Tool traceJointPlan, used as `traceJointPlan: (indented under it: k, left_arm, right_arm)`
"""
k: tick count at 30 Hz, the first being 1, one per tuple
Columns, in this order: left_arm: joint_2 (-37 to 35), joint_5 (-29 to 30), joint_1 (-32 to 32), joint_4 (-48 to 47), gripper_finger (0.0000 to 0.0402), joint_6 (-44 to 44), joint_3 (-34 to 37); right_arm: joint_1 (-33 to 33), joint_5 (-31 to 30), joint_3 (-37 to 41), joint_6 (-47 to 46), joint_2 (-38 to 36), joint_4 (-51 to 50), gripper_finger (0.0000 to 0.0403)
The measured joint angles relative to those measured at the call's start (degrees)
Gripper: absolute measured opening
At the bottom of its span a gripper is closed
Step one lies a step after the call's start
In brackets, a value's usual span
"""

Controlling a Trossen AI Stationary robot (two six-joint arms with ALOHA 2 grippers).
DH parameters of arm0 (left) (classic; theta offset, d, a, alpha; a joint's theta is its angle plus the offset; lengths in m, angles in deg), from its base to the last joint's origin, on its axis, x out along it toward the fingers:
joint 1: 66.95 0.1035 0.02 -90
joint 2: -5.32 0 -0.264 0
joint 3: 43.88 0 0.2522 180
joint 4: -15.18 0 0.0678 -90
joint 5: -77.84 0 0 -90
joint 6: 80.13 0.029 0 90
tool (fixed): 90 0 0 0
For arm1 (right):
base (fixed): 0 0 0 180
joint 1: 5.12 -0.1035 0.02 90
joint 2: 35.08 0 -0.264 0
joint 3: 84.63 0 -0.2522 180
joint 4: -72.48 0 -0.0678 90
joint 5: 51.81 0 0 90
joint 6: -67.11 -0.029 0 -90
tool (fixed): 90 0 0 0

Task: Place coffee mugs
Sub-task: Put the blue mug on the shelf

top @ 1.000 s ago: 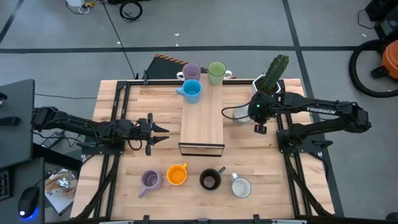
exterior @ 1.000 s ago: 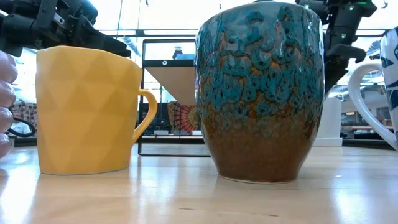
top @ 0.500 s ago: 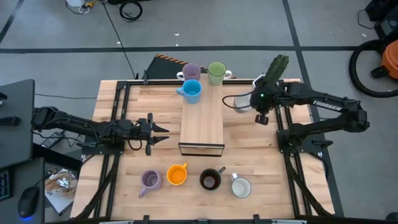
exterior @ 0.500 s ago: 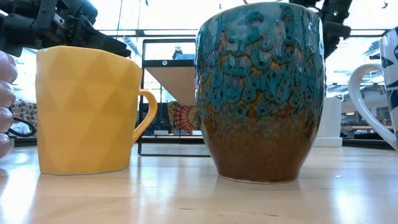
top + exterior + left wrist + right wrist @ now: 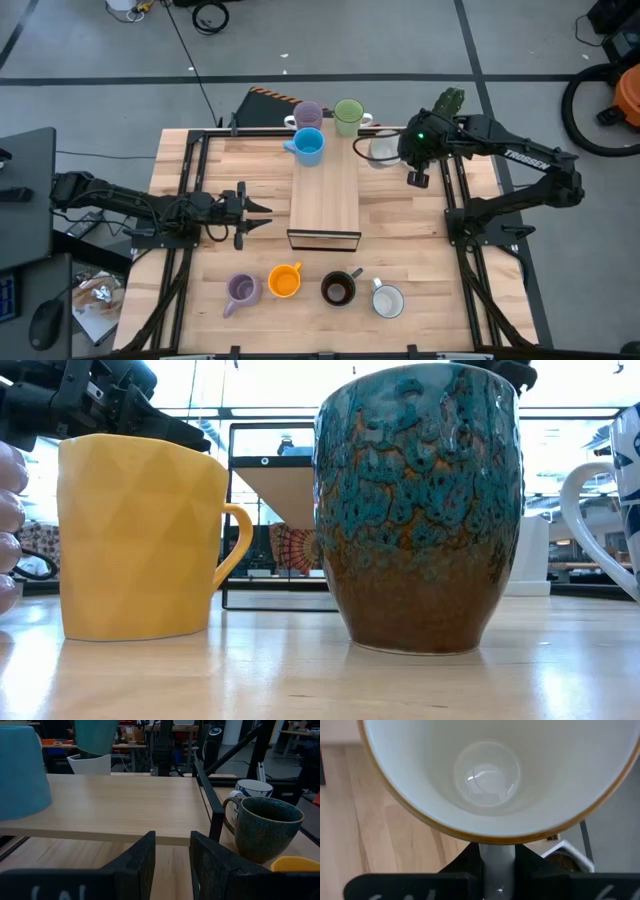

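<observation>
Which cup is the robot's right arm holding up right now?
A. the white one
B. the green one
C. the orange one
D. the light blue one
A: the right gripper is shut on the handle of a white mug near the far end of the wooden riser; the right wrist view looks straight into its white inside.

Wooden riser (image 5: 325, 195), cactus pot (image 5: 447, 105), vacuum cleaner (image 5: 610, 90)

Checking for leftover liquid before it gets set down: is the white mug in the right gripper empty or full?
Empty: the right wrist view looks into the white mug, showing a bare glossy bottom; the right gripper clamps its handle.
</observation>
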Motion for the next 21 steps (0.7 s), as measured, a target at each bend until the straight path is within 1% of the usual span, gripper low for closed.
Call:
traceJointPlan:
  k: [9, 15, 21]
  left_arm:
    - [0.0, 0.0, 0.0, 0.0, 0.0130, -0.1, 0.0]
    - [0.0, 0.0, 0.0, 0.0, 0.0130, -0.1, 0.0]
    - [0.0, 0.0, 0.0, 0.0, 0.0130, -0.1, 0.0]
  right_arm:
    - [0.1, 0.7, -6.2, 2.7, 6.3, -0.9, 0.0054]
    - [0.1, 2.7, -9.6, 4.1, 10.2, -1.0, 0.0054]
    - [0.4, 4.4, -10.7, 5.7, 13.6, 0.8, 0.0054]
